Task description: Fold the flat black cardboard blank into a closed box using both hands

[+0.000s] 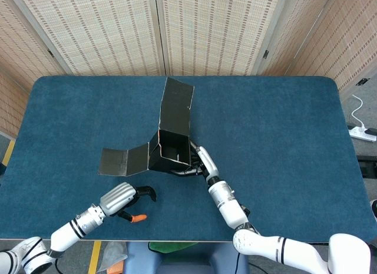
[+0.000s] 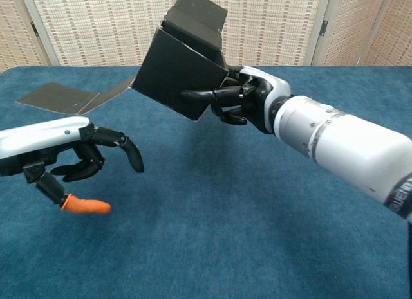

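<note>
The black cardboard box (image 1: 169, 151) (image 2: 177, 74) is partly folded and lifted off the table, tilted, with its mouth open. A long lid flap (image 1: 178, 112) sticks up behind it, and a side flap (image 1: 122, 160) (image 2: 71, 96) spreads out to the left. My right hand (image 1: 198, 163) (image 2: 241, 99) grips the box at its right wall, thumb across the front face. My left hand (image 1: 125, 198) (image 2: 77, 161) hangs low near the table's front, away from the box, fingers loosely curled and holding nothing; its orange thumb tip (image 2: 85, 206) points right.
The blue table (image 1: 283, 132) spreads around the box. Wicker screens (image 1: 206, 32) stand behind the table. A white power strip (image 1: 360, 132) lies on the floor at the far right.
</note>
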`<action>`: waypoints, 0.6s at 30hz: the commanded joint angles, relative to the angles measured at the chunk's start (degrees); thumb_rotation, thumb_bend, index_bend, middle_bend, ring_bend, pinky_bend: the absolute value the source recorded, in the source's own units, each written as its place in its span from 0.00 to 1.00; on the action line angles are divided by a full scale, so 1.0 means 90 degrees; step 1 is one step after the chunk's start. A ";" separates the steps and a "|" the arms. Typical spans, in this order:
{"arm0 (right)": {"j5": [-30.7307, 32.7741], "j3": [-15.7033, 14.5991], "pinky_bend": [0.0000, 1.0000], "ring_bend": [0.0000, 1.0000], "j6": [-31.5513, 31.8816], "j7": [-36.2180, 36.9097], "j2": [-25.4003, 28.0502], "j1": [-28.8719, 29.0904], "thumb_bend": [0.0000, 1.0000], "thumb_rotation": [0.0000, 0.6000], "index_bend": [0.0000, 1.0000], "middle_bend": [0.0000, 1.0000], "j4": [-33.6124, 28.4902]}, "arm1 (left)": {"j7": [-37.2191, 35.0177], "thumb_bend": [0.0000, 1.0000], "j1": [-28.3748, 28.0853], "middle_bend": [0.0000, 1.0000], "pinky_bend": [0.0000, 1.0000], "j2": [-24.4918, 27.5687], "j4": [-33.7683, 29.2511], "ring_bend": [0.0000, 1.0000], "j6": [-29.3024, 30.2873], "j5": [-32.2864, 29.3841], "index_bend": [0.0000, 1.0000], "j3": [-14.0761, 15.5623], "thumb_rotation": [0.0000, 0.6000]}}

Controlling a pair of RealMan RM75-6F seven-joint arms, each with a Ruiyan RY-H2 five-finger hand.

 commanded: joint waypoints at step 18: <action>-0.0466 -0.1054 1.00 0.75 0.0192 -0.0073 0.0400 -0.0405 0.13 1.00 0.57 0.65 -0.0318 | 0.0881 0.43 0.0419 0.40 0.93 -0.0714 0.0888 0.86 0.2109 -0.0184 0.38 -0.0787 1.00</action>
